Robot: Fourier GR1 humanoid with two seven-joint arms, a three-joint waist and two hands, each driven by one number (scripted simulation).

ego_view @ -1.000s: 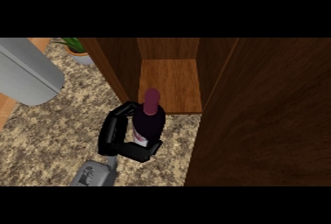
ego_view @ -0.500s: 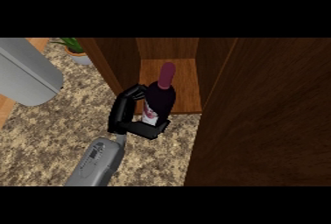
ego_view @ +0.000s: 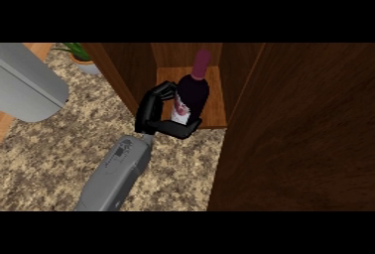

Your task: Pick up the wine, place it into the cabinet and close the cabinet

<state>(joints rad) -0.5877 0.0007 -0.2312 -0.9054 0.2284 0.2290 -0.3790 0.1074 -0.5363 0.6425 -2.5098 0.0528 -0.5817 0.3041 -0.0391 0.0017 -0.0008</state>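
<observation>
The wine bottle [ego_view: 193,92] is dark with a purple-red cap and a pale label. It stands roughly upright over the front of the wooden cabinet's shelf [ego_view: 215,110]. My left hand [ego_view: 156,115] is shut on it from the left, fingers curled round its lower body, and the hand hides its base. The grey forearm comes up from the lower edge. The cabinet's dark door [ego_view: 300,134] stands open at the right.
A large grey rounded shape [ego_view: 29,84], probably a standing appliance, fills the upper left. A small potted plant [ego_view: 79,55] sits behind it beside the cabinet's left wall [ego_view: 124,69]. Speckled stone counter [ego_view: 58,158] spreads below.
My left hand has carried the bottle forward and to the right, from the counter in front of the cabinet to the shelf opening.
</observation>
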